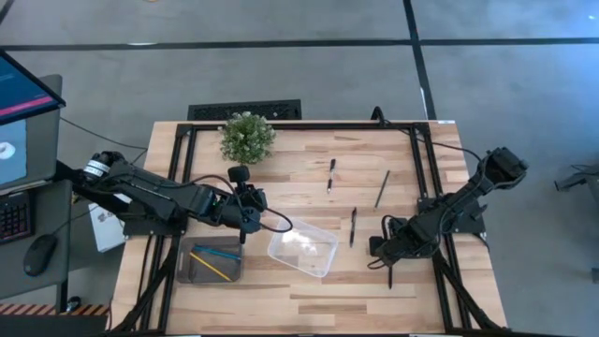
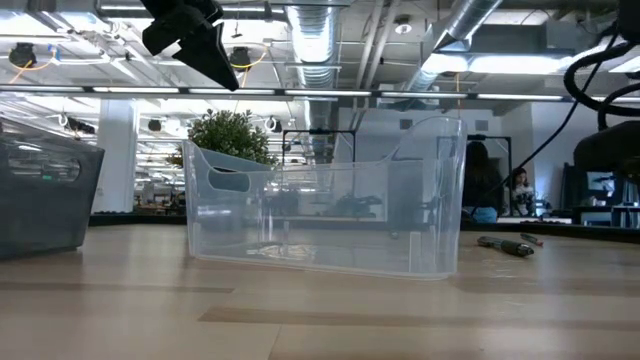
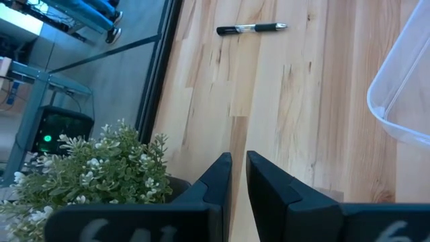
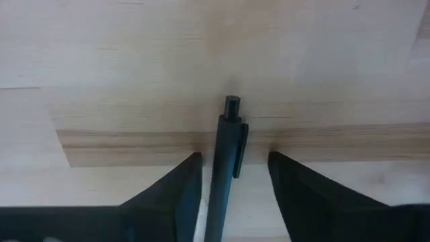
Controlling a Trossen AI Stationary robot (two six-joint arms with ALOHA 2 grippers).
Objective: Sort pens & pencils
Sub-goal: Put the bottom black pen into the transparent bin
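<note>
A black pen (image 4: 225, 168) lies flat on the wooden table (image 1: 309, 290), near its right front. My right gripper (image 4: 233, 161) points down over it, open, one finger on each side of the pen with a gap on both sides. It shows in the high view too (image 1: 388, 257). Two more dark pens (image 1: 331, 175) (image 1: 353, 226) (image 1: 382, 188) and a dark pencil lie on the table's middle. A yellow pencil (image 1: 215, 269) and a blue pencil (image 1: 217, 252) lie in a grey tray (image 1: 187, 271). My left gripper (image 3: 238, 165) hangs shut and empty above the table beside that tray.
A clear plastic bin (image 1: 302, 248) stands between the grey tray and the right arm. A potted plant (image 1: 247, 137) sits at the far left of the table. Black frame rails (image 1: 426, 168) run along the table's sides. Bare wood lies along the near edge.
</note>
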